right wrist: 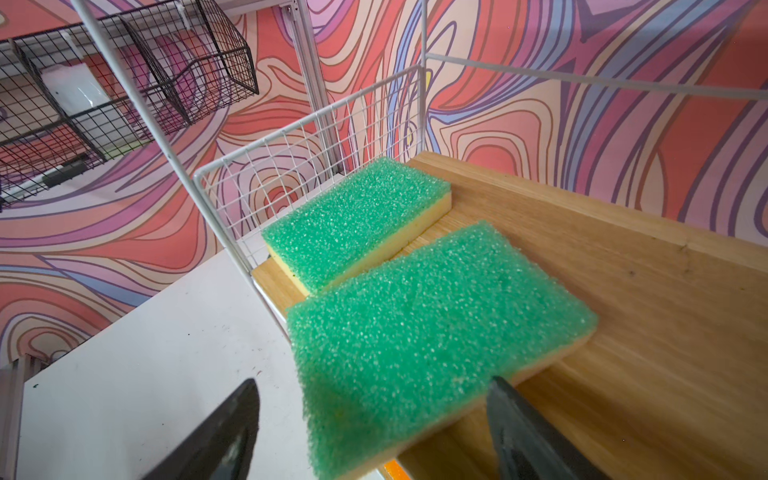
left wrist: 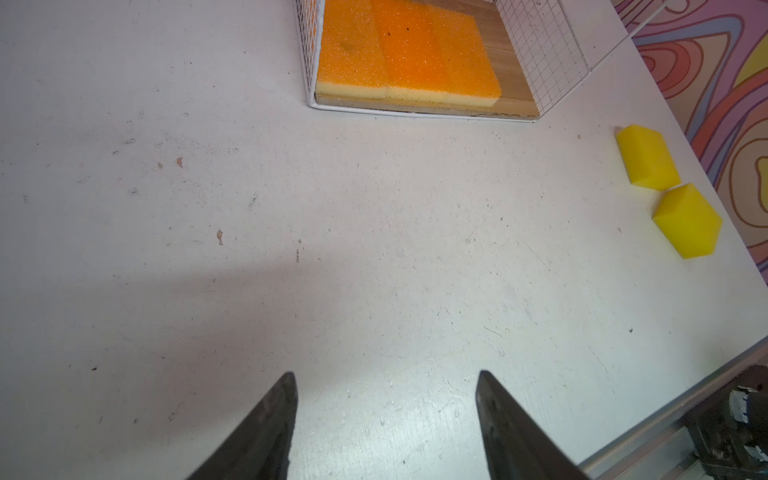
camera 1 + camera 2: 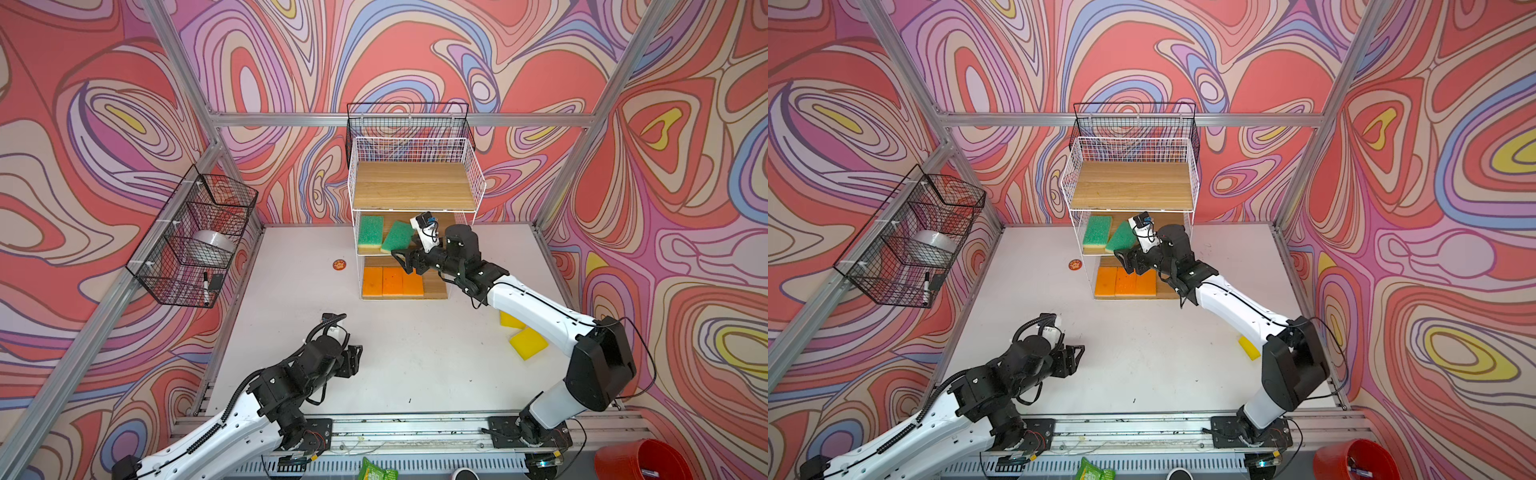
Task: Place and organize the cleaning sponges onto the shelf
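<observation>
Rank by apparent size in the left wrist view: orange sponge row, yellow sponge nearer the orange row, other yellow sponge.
1. orange sponge row: largest by far, even though the picture's edge cuts it off.
2. (tie) yellow sponge nearer the orange row and other yellow sponge: they look about alike, so they are not ranked.

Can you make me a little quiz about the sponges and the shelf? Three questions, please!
1. True or false: the orange sponges lie side by side on the bottom board of the shelf.
2. How many yellow sponges lie on the table? A) one B) two C) three
3. What colour are the two sponges on the middle board?

Key: 1. True. 2. B. 3. Green.
</observation>
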Robot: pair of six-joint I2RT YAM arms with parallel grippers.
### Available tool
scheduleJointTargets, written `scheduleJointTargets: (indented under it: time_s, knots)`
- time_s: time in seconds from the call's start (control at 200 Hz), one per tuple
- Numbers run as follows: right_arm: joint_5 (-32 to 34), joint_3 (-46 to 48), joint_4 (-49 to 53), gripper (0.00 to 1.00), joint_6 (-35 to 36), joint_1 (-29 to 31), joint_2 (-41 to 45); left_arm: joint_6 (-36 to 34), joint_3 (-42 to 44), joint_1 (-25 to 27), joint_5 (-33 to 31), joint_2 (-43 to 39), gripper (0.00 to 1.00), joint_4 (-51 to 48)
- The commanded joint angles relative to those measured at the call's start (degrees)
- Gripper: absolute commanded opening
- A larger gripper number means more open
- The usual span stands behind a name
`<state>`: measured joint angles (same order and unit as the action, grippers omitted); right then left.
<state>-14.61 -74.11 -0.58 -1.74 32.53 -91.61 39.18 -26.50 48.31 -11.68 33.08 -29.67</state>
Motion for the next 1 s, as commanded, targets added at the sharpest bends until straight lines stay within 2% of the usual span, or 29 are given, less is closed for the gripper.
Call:
scheduleJointTargets:
  time_s: [0.0,0.601,0.991]
  knots:
    - [0.20,-2.31,2.66,0.89,2.00,-0.28,-1.05,-0.42,0.44,-0.31,-0.89,-0.37,0.69,-0.74]
    - [-0.42,-7.87,7.39,0.92,5.32,-0.28,-2.97,-0.86,-1.09,-0.35,-0.79,1.01,0.69,-0.92]
    - [2.36,-5.98,7.80,0.92,5.70,-0.28,-0.66,-0.46,-0.84,-0.37,-0.16,1.30,0.69,-0.38]
